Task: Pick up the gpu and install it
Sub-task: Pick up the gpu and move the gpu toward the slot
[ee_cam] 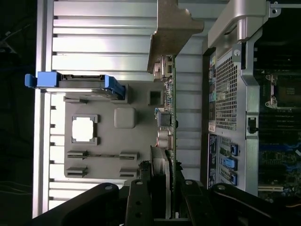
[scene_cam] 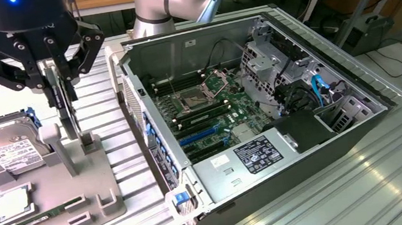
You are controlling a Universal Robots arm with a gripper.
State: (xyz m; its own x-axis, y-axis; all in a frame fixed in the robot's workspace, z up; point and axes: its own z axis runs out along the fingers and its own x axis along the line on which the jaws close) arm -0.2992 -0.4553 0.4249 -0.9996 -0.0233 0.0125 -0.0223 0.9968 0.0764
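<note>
- Open computer case (scene_cam: 179,53): lies on its side at the exterior view's right, with the motherboard exposed. My hand is well apart from it.
- Grey holder tray (scene_cam: 111,178): sits beside the case, under my hand.
- My gripper (scene_cam: 55,74): fingers drawn narrow and clamped on the upper edge of the gpu (scene_cam: 68,112).
- The gpu: hangs upright and edge-on over the tray. I cannot tell if its lower end touches the tray's slot.
- Hard drive (scene_cam: 3,147): lies flat in the tray, near the gpu.
</note>
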